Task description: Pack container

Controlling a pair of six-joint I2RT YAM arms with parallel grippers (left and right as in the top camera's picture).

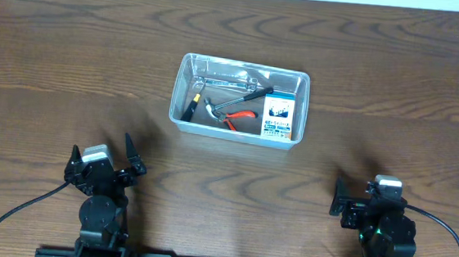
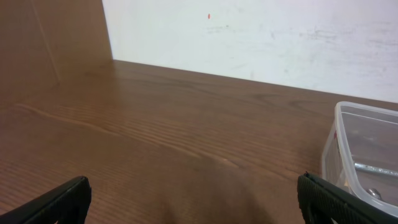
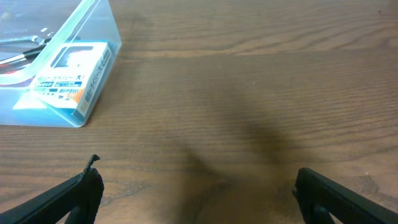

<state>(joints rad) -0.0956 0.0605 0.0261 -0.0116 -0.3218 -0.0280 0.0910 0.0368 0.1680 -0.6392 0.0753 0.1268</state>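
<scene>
The clear plastic container (image 1: 183,108) stands at the middle of the table. It holds red-handled pliers (image 1: 242,115), a yellow-handled tool (image 1: 191,106), a metal tool (image 1: 229,82) and a small blue-and-white box (image 1: 278,118). The container's corner shows in the left wrist view (image 2: 364,124) and in the right wrist view (image 3: 99,25), with the box (image 3: 69,81) against its wall. My left gripper (image 1: 101,153) is open and empty at the front left. My right gripper (image 1: 372,189) is open and empty at the front right. Both are well short of the container.
The brown wooden table (image 1: 70,67) stretches on all sides of the container. A white wall (image 2: 261,37) stands behind the table's far edge. Black cables (image 1: 9,218) run from the arm bases at the front edge.
</scene>
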